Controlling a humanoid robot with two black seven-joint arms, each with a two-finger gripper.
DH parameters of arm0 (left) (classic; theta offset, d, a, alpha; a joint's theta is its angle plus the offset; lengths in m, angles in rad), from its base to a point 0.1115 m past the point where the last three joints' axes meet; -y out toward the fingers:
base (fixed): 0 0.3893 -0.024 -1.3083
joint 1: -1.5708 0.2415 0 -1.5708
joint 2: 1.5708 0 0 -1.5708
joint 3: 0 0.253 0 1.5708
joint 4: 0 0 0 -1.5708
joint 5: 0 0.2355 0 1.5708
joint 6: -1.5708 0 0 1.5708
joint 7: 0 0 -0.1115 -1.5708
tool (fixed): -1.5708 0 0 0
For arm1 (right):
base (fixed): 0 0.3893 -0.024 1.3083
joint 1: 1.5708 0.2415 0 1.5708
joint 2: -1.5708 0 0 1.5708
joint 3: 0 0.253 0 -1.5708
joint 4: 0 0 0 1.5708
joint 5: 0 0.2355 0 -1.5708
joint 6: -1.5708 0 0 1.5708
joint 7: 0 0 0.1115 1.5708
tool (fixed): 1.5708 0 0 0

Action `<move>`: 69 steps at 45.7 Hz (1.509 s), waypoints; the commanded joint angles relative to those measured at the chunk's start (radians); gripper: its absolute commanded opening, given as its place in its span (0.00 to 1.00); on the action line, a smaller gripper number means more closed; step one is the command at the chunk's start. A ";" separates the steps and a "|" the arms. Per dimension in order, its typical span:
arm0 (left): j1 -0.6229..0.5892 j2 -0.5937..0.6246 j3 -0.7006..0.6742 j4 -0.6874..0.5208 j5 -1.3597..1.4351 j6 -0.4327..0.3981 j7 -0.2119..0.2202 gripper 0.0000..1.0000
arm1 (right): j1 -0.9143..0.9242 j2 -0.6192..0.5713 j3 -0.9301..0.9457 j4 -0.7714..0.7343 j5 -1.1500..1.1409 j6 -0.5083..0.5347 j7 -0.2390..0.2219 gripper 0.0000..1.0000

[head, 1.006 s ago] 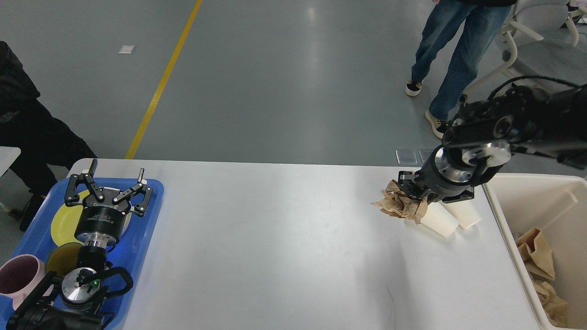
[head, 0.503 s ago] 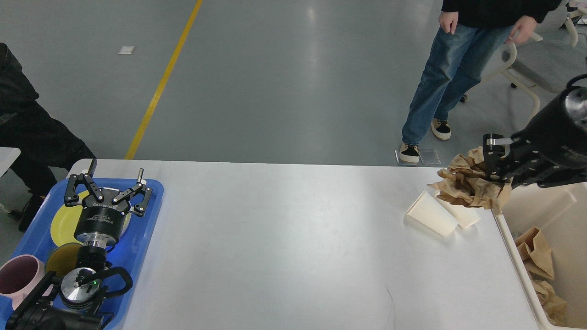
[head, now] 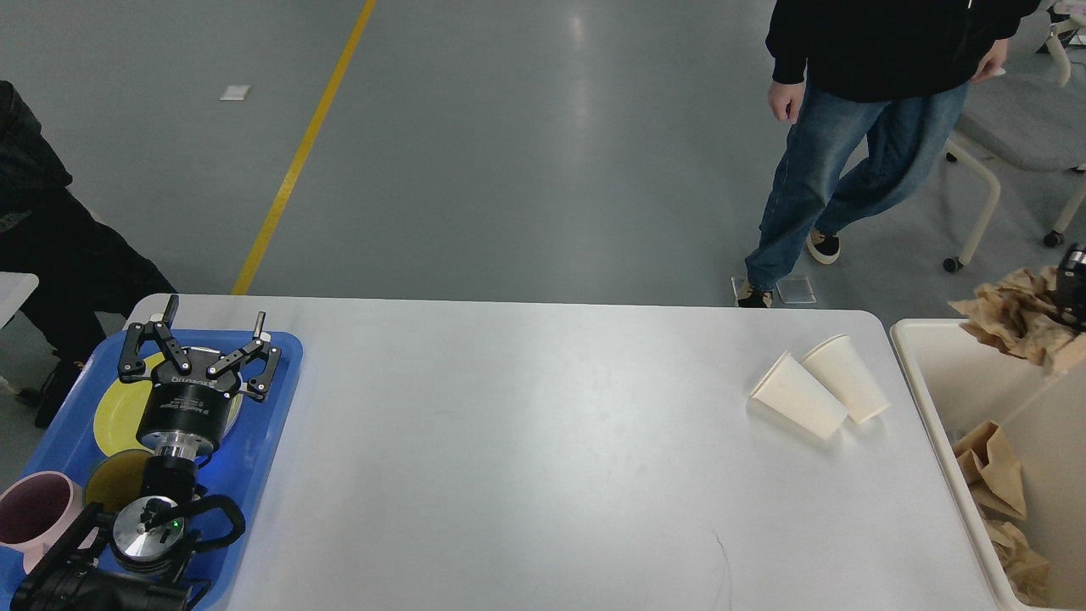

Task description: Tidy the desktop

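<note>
Our table (head: 526, 441) fills the middle of the view, now bare but for the blue tray at its left end and two white paper cups (head: 819, 392) lying touching near its right end. The crumpled brown paper (head: 1014, 318) has left it and hangs above the cream bin (head: 920, 373), carried by our right gripper (head: 1076, 287), whose fingers we cannot tell apart at the frame edge. Our left gripper (head: 202, 339) hovers spread over the blue tray (head: 271, 424). Cups likely follow.

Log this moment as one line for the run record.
left gripper: open over blue tray | crumpled brown paper: above cream bin | two paper cups: lying on desktop
</note>
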 commanded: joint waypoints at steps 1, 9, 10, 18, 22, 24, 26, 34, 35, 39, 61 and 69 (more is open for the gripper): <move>0.000 -0.001 0.000 0.000 0.000 -0.001 0.000 0.96 | -0.294 -0.058 0.065 -0.184 0.009 -0.093 0.001 0.00; 0.000 -0.001 0.000 0.000 0.000 0.000 0.000 0.96 | -0.636 -0.072 0.178 -0.333 0.020 -0.304 0.001 0.00; 0.000 0.000 0.000 0.000 0.000 -0.001 0.000 0.96 | -0.681 -0.072 0.193 -0.354 0.020 -0.322 0.002 0.00; 0.000 0.000 0.000 0.000 0.000 0.000 0.000 0.96 | -1.023 -0.058 0.425 -0.606 0.020 -0.367 -0.004 0.00; 0.000 0.000 0.000 0.000 0.000 0.000 0.000 0.96 | -1.218 -0.019 0.571 -0.779 0.020 -0.367 -0.011 0.00; 0.000 0.000 0.000 0.000 0.000 0.000 0.000 0.96 | -1.320 0.020 0.646 -0.883 0.020 -0.365 -0.013 0.00; 0.000 -0.001 0.000 0.000 0.000 -0.001 0.001 0.96 | -1.409 0.060 0.701 -0.988 0.018 -0.365 -0.014 0.00; 0.000 0.000 0.000 0.000 0.000 0.000 0.000 0.96 | -1.663 0.242 0.824 -1.342 0.020 -0.367 -0.013 0.00; 0.000 0.000 0.000 0.000 0.000 0.000 0.000 0.96 | -1.675 0.256 0.833 -1.365 0.020 -0.367 -0.014 0.00; 0.000 0.000 0.000 0.000 0.000 0.000 0.000 0.96 | -1.703 0.282 0.853 -1.393 0.018 -0.373 -0.014 0.00; 0.000 -0.001 0.000 0.000 0.000 0.000 0.001 0.96 | -1.726 0.296 0.859 -1.385 0.018 -0.557 -0.010 1.00; 0.000 0.000 0.000 0.000 0.000 -0.001 0.000 0.96 | -1.718 0.287 0.859 -1.382 0.018 -0.559 -0.010 1.00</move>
